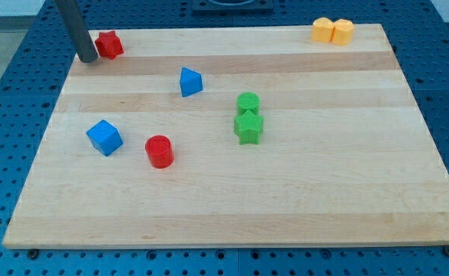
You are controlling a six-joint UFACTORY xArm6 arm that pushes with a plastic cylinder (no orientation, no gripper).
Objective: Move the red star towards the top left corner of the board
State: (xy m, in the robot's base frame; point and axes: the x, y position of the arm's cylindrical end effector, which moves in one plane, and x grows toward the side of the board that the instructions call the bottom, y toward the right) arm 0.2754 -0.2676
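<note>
The red star [110, 44] lies near the board's top left corner. My tip [87, 57] rests on the board just to the star's left and slightly below it, close to or touching it. The dark rod rises from the tip to the view's top edge.
A blue triangular block [190, 81] sits right of the star. A blue cube [104, 137] and a red cylinder [160, 151] lie lower left. A green cylinder [248, 102] and a green star [248, 126] touch at the centre. Two yellow blocks [332, 31] sit top right on the wooden board [285, 207].
</note>
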